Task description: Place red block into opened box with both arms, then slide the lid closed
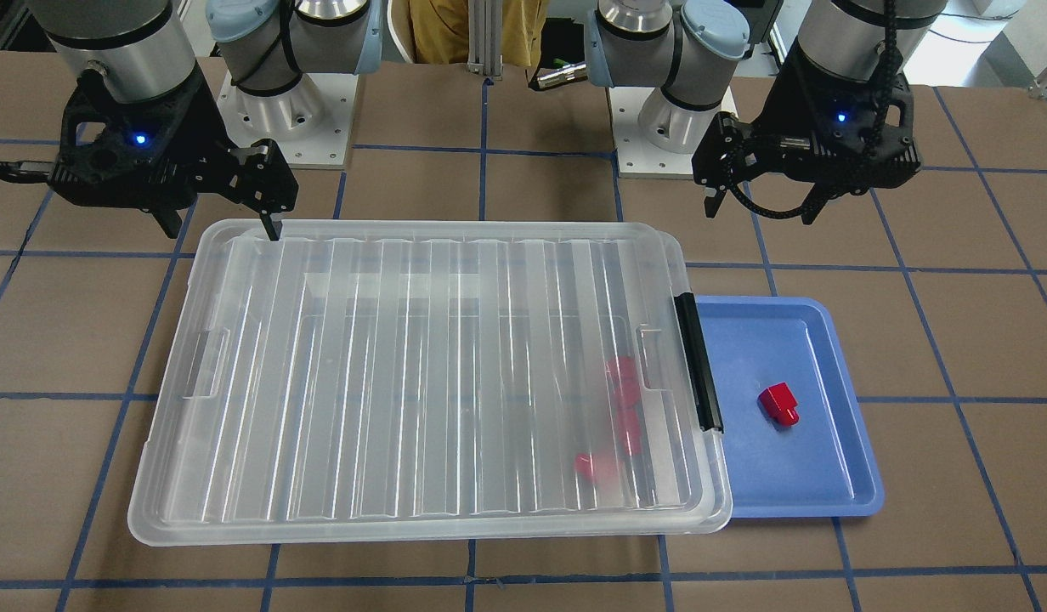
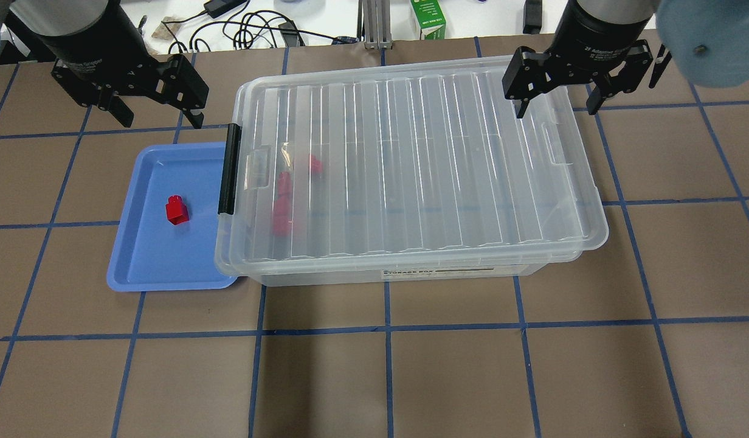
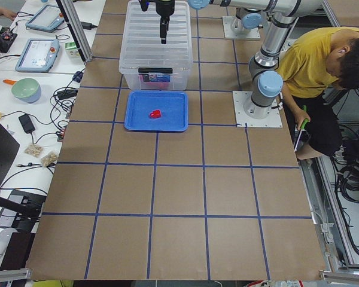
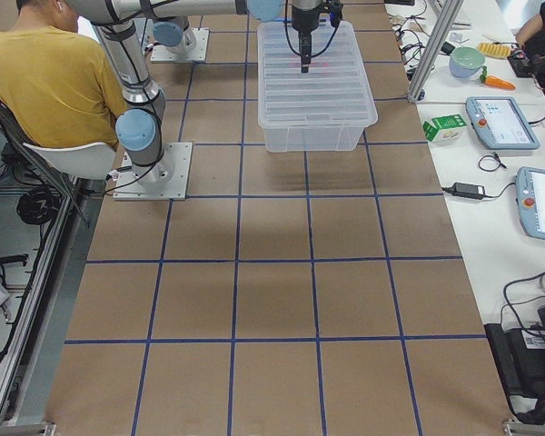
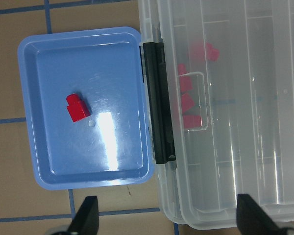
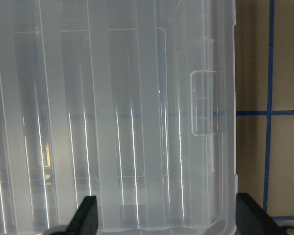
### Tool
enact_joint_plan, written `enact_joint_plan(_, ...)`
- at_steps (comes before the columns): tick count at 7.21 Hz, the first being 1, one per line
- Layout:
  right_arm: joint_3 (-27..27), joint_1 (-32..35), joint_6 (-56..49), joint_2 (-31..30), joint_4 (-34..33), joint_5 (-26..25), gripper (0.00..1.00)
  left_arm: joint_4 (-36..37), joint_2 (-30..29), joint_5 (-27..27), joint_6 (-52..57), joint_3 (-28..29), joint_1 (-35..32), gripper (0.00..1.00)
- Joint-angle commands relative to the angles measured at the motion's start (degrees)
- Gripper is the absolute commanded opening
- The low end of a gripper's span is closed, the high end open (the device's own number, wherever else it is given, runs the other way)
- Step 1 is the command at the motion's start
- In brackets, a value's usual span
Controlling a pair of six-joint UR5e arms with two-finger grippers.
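Observation:
One red block (image 1: 778,405) (image 2: 177,210) (image 5: 77,107) lies alone in the blue tray (image 1: 821,493) (image 2: 137,267). Beside the tray stands the clear box (image 2: 411,277), its black latch bar (image 1: 698,361) (image 2: 230,169) facing the tray. The ribbed lid (image 1: 421,365) (image 2: 423,164) lies over almost the whole box. Several more red blocks (image 1: 621,399) (image 2: 283,201) show blurred through the lid near the latch end. My left gripper (image 1: 761,204) (image 2: 158,112) hangs open above the table behind the tray. My right gripper (image 1: 220,228) (image 2: 557,108) is open over the lid's far corner, one fingertip close to its rim.
A person in a yellow shirt (image 3: 314,60) (image 4: 45,82) sits behind the arm bases. A side bench holds tablets (image 3: 39,54), a green bowl (image 3: 26,89), cables and a green carton (image 2: 427,18). Brown table with blue tape lines stretches bare in front of the box.

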Motion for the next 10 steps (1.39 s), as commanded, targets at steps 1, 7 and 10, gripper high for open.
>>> enact_joint_plan(1, 0.0, 0.0, 0.0, -0.1, 0.0, 0.0, 1.00, 0.1, 0.0, -0.1, 0.0, 0.0, -0.1, 1.00)
enact_joint_plan(7, 0.9, -10.3, -11.5, 8.8, -5.9, 0.4, 1.00, 0.2, 0.1, -0.2, -0.1, -0.1, 0.0, 1.00)
enact_joint_plan(10, 4.2, -12.0, -15.6, 15.3, -13.9, 0.6, 0.98, 0.1, 0.1, -0.2, -0.1, -0.1, 0.0, 1.00)
